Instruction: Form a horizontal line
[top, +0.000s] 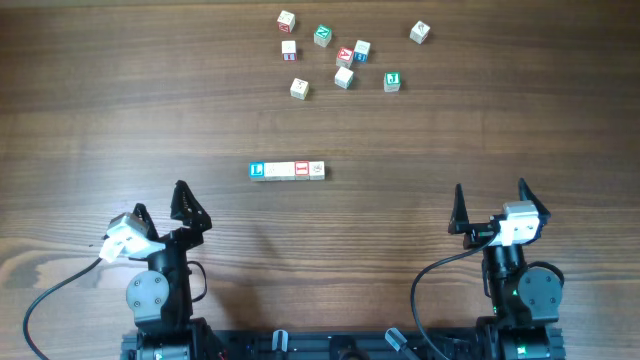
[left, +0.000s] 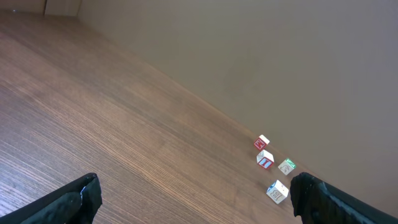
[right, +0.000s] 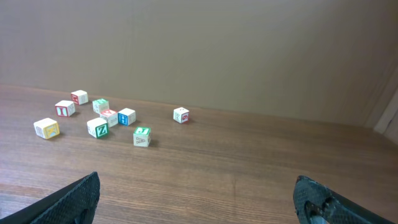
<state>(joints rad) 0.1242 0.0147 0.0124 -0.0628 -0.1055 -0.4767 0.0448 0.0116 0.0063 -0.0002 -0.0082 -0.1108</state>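
Row of small wooden letter cubes (top: 287, 171) is sitting mid-tabletop (top: 100, 110), running left-right in the overhead view, cubes edge to edge. The blue "L" cube (top: 257, 171) is sitting at the robot's left end and a red-faced cube (top: 302, 171) next to the last one on the right. It is looking straight and level already, so the line is reading as basically formed. Left pincer (top: 160, 198) is standing wide open and carrying nothing, parked near the robot's base, well apart from the row. Right pincer (top: 490, 188) is doing the same on the other side, open and empty. Loose cubes (top: 340, 55) are lying scattered at the far side, well apart from the row; both wrist views are picking up some of them but not the row itself. Handling guess: the cubes are looking light, rigid and smooth-faced, so not fragile but easy to nudge or skid. Because they are touching each other, bumping one is likely shifting its neighbours. If any cube is needing correction, the pincer should be taking it from above on the two free faces, front and back, not the faces butting the neighbours. Any added cube should be going on an open end, eased in along the row's axis.
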